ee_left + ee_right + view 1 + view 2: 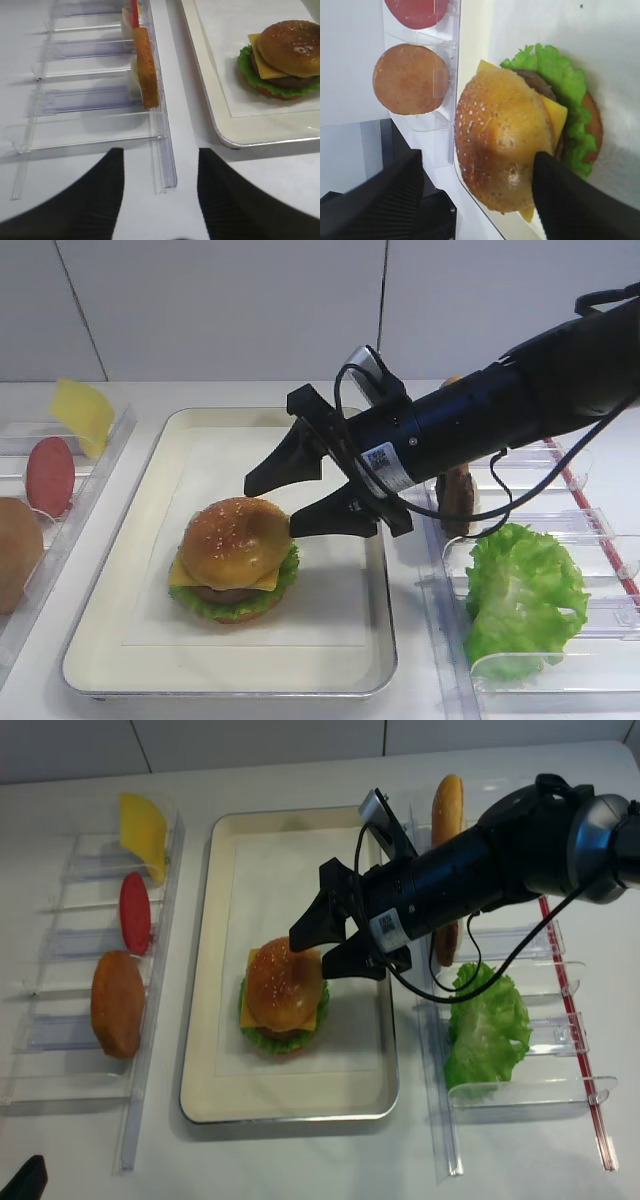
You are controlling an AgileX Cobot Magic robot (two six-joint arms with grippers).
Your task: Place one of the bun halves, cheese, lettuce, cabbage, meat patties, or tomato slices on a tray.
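Note:
A stacked burger stands on the paper-lined silver tray (130, 660). Its sesame bun top (233, 538) lies over cheese (182, 575), a meat patty, lettuce (285, 575) and a bottom bun. My right gripper (272, 508) hovers at the bun top's right side, open. In the right wrist view the bun top (500, 145) fills the gap between the fingers (395, 195); one finger sits by its edge, the other stands well apart. My left gripper (157, 152) is open over bare table beside the left rack, holding nothing.
The clear left rack (60, 1095) holds a cheese slice (143, 830), a tomato slice (134, 912) and a bun half (117, 1003). The right rack (520, 1090) holds a bunch of lettuce (487, 1030), a meat patty (458, 495) and an upright bun half (447, 810).

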